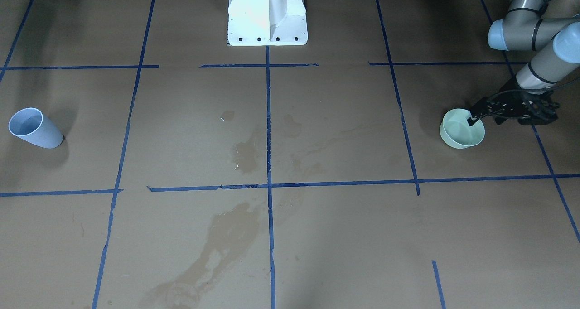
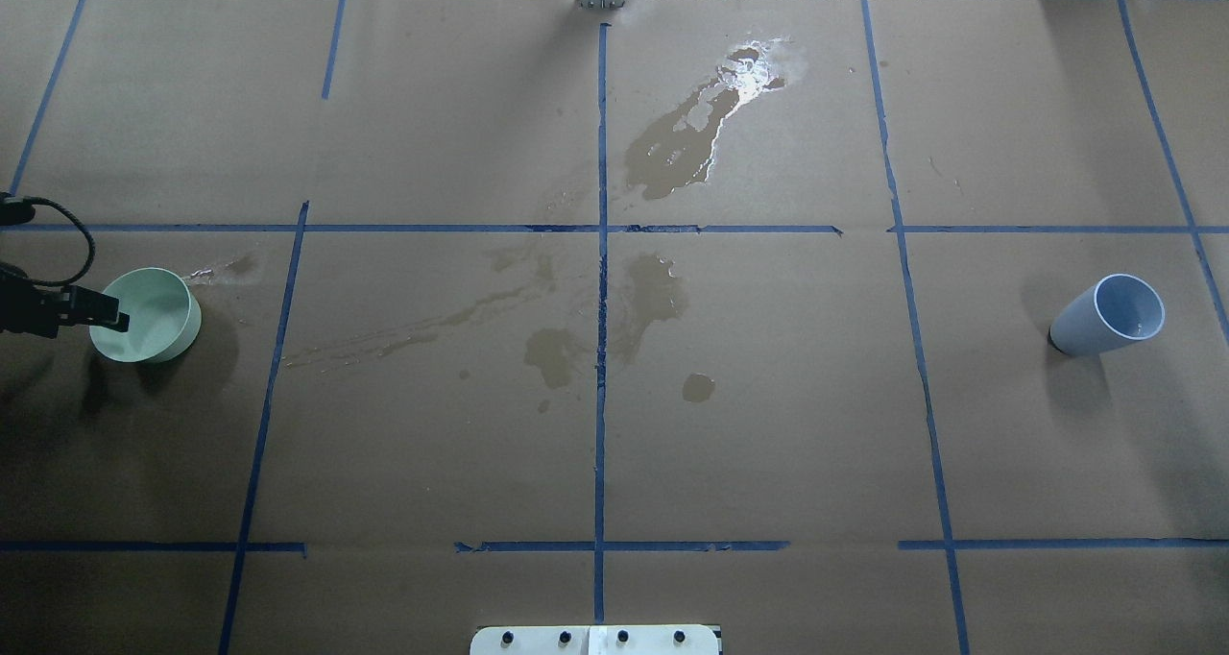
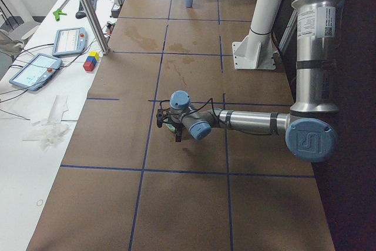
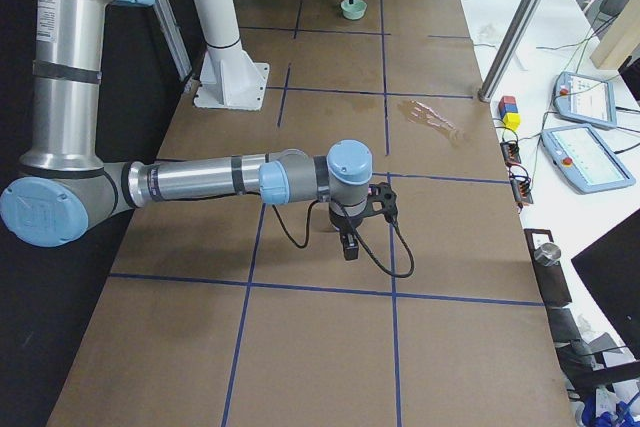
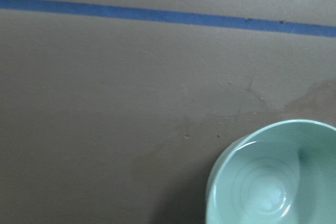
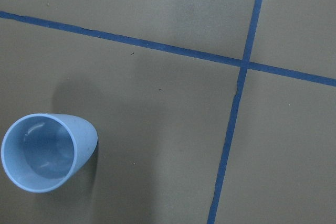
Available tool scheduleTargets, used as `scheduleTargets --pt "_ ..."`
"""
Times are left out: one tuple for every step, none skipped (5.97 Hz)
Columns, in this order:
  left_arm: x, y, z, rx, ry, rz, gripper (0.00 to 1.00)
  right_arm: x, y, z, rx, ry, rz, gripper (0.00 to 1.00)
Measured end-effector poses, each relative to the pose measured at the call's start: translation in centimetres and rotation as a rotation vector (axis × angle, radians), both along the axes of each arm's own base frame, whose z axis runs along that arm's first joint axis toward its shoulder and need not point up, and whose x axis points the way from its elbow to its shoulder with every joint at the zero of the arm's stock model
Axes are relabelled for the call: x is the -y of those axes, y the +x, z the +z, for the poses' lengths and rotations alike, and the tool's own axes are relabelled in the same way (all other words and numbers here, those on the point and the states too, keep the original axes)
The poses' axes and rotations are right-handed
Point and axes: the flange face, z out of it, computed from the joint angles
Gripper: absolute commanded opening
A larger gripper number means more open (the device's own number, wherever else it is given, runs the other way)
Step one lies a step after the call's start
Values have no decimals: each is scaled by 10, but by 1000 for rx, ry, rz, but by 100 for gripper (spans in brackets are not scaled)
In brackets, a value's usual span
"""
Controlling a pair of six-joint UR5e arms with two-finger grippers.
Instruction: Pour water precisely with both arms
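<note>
left end effector [image 1: 473, 119]: at the left rim of the green bowl [image 2: 154, 314], left end of the bench [image 2: 768, 424], opening cannot be told | right end effector [image 4: 347, 245]: pointing down above the bench (side view only), opening cannot be told | water [image 6: 44, 156]: faint sheen inside 1 upright blue cup [image 2: 1109, 314], right end

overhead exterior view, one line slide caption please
Left gripper at the green bowl, blue cup far right, on stained paper.
</note>
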Motion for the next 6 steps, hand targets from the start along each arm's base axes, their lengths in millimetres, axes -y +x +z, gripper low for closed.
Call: scheduleTargets --pt "4 7 -1 -3 -8 1 2 0 0 0 0 1 -1 100" --pt "6 10 -1 -6 -17 -3 0 0 0 0 0 3 -2 100" --pt "6 11 -1 -4 -22 -6 0 0 0 0 0 3 -2 100" --pt "7 12 -1 -5 -25 -6 0 0 0 0 0 3 -2 100" --pt "7 13 -5 -11 -24 -3 0 0 0 0 0 3 -2 100" --pt "12 15 -21 -37 -11 1 0 0 0 0 1 2 -1 100"
